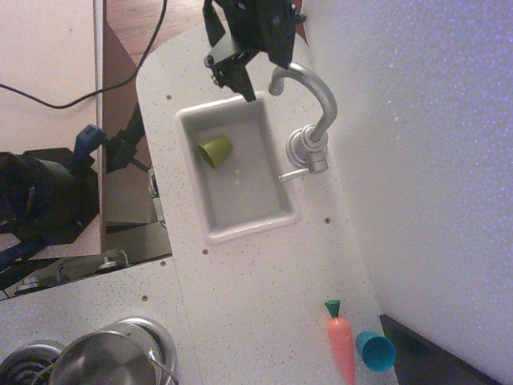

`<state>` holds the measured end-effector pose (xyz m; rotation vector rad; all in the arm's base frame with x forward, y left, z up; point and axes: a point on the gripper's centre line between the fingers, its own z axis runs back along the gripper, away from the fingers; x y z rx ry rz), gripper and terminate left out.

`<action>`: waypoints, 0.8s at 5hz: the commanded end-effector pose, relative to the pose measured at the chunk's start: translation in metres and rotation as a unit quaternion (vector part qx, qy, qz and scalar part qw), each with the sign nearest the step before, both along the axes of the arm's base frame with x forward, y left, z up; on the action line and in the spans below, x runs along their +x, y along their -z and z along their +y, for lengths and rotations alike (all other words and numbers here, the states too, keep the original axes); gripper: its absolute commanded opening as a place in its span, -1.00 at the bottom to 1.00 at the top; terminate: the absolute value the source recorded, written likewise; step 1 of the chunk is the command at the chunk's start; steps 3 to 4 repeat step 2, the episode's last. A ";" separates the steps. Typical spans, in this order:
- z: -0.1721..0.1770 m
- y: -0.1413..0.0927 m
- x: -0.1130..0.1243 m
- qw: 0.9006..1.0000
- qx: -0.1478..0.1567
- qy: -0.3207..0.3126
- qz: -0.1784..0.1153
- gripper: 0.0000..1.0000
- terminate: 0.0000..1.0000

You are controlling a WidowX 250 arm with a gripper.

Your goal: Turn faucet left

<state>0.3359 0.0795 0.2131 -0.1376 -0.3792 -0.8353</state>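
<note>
over sink, hand seemingly empty beside faucet.

The desk is seen as white, flecked all over with small dark specks. The sink is coloured pale grey-white. A shiny silver finish is shown by the faucet. The cup in the sink is coloured olive green. The carrot is coloured orange with a green top, and the cup beside it teal. The pot is seen as polished steel. The end effector is coloured black.
</note>
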 end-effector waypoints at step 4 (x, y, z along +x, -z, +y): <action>0.001 -0.022 0.001 0.999 0.012 -0.005 -0.031 1.00 1.00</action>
